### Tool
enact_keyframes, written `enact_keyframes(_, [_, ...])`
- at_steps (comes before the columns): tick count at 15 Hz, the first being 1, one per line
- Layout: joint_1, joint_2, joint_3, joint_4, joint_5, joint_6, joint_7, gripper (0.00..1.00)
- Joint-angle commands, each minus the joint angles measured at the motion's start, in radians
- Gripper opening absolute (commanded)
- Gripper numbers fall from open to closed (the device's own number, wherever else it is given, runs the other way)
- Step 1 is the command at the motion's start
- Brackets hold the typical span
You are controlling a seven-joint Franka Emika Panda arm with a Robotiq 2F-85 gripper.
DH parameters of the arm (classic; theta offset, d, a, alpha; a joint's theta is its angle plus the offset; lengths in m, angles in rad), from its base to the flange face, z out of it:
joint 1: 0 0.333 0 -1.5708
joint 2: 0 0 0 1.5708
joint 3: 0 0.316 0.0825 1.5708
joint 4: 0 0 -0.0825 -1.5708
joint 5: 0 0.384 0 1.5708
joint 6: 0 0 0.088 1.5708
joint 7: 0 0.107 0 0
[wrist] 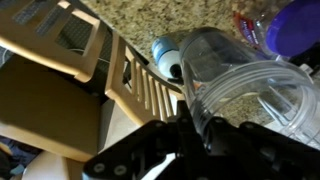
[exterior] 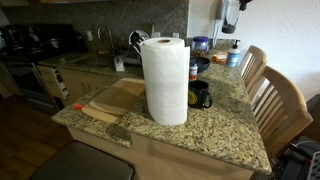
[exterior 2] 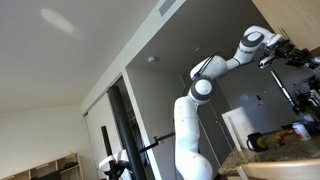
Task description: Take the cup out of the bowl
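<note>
Wrist view: the dark jaws, at the lower edge, are closed on the wall of a clear cup (wrist: 245, 85), which is held well above the granite desk (wrist: 150, 15). Beneath it are a white bottle (wrist: 167, 57) and chairs (wrist: 80, 60). In an exterior view the jaws hang high over the desk's far end, to the right of the dark bowl (exterior: 204, 63). The bowl sits behind the mug (exterior: 201, 96) and the paper roll (exterior: 165, 80).
</note>
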Motion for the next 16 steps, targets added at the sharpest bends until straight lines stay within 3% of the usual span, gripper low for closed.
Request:
enact_keyframes(1, [-0.067,-0.022,-0.009,0.137,0.047,-0.265,-0.258,0.03])
enact_keyframes(3, [-0.083,-0.053,-0.014,0.118,0.032,-0.258,-0.337,0.03])
enact_keyframes(8, [0.009,-0.132,0.033,-0.171,-0.075,0.065,-0.297,0.03])
enact_keyframes(13, [0.096,-0.131,0.085,-0.429,-0.096,0.089,-0.283,0.03])
enact_keyframes(16, [0.111,-0.125,0.092,-0.511,-0.084,0.087,-0.267,0.03])
